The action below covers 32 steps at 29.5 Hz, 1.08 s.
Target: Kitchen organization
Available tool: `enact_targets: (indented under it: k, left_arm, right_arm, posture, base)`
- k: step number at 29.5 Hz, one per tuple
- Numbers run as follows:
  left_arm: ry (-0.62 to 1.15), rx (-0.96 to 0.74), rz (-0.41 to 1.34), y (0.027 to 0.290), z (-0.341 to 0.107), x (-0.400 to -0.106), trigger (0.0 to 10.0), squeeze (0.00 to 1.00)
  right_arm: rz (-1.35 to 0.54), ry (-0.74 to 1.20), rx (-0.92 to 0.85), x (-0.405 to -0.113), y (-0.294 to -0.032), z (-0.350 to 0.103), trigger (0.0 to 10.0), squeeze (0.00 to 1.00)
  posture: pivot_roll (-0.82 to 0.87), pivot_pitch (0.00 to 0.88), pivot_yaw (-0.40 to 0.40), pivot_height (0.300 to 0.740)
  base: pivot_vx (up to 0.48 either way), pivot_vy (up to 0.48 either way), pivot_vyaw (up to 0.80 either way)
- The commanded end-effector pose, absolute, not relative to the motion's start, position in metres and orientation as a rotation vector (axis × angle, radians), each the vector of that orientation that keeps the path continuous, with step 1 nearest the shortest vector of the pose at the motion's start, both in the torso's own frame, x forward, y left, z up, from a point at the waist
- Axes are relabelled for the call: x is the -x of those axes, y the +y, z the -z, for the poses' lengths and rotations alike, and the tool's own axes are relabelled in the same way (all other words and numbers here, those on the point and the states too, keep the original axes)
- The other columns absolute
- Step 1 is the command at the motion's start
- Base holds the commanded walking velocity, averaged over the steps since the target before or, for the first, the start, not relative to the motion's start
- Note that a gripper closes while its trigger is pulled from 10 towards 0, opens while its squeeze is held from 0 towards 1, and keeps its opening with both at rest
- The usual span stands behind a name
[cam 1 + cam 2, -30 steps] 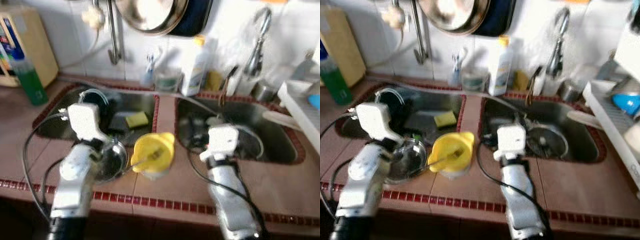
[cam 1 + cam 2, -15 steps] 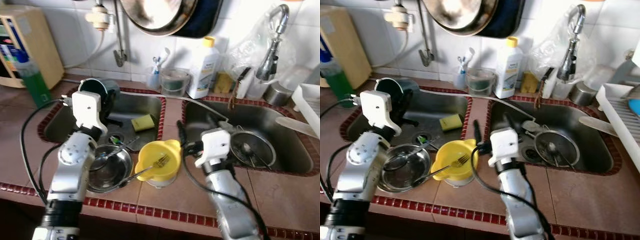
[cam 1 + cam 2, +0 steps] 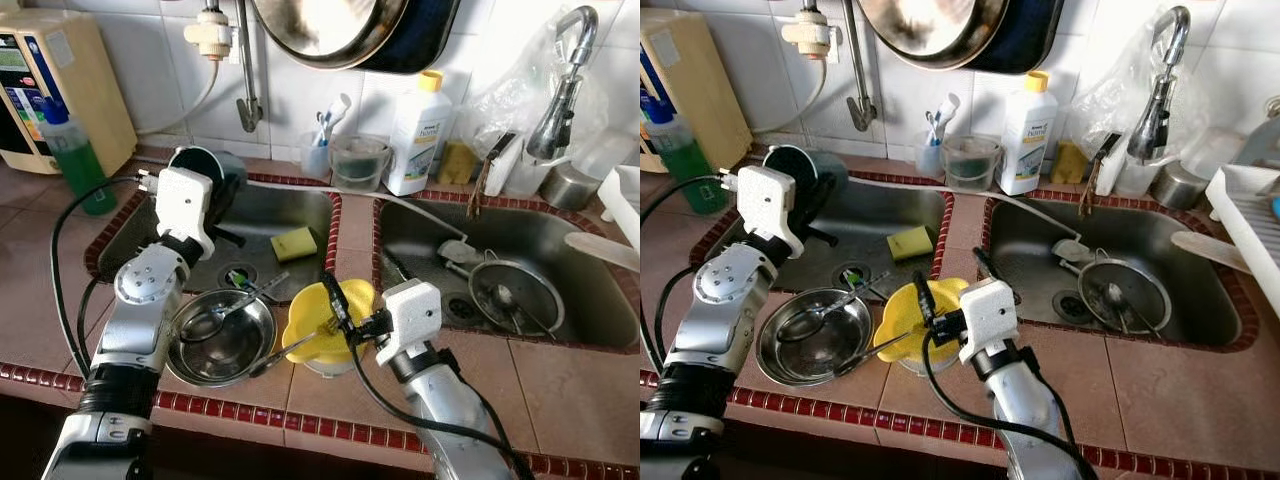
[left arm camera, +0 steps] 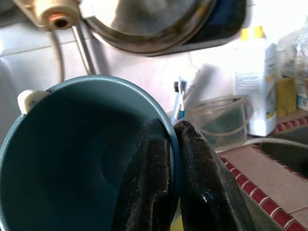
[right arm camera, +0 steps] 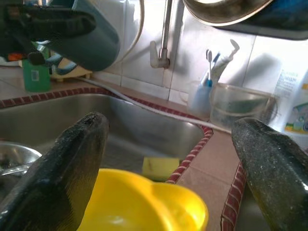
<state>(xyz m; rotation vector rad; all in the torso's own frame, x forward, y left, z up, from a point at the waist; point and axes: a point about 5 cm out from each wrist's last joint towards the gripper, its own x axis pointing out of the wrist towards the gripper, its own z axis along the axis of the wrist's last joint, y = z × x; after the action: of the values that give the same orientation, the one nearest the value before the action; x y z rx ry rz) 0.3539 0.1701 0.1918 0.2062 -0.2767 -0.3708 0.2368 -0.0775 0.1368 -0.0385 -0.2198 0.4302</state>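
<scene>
One white bottle [image 3: 419,133], label unreadable.

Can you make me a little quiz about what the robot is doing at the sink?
1. True or false: the left hand is pinching the rim of the teal cup.
2. What lies in the yellow bowl: A a fork, B a toothbrush, C a sponge?
3. Fill in: the right hand is wide ____ above the yellow bowl.

Key
1. True. One finger is inside the rim, the other outside.
2. A. The fork rests in it, handle reaching towards the steel bowl.
3. Open.
</scene>
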Motion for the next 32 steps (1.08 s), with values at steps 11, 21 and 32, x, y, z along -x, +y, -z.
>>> enact_targets:
  k: [11, 21, 32]
  left_arm:
    - [-0.275, -0.269, 0.503, 0.155, -0.193, -0.366, 10.0, 0.00]
    - [-0.228, -0.338, 0.542, 0.144, -0.182, -0.377, 10.0, 0.00]
    - [-0.205, -0.394, 0.565, 0.141, -0.180, -0.384, 10.0, 0.00]
  right_arm:
    - [-0.469, -0.176, 0.003, -0.208, -0.078, -0.150, 10.0, 0.00]
    - [-0.477, -0.147, -0.007, -0.190, -0.078, -0.159, 10.0, 0.00]
    - [-0.462, -0.108, -0.015, -0.176, -0.078, -0.162, 10.0, 0.00]
  posture:
    - [-0.34, 0.139, 0.043, 0.740]
    - [-0.41, 0.183, 0.050, 0.740]
    - [-0.44, 0.198, 0.060, 0.740]
  base:
    - [0.000, 0.000, 0.00]
    - [0.000, 0.000, 0.00]
    - [0.000, 0.000, 0.00]
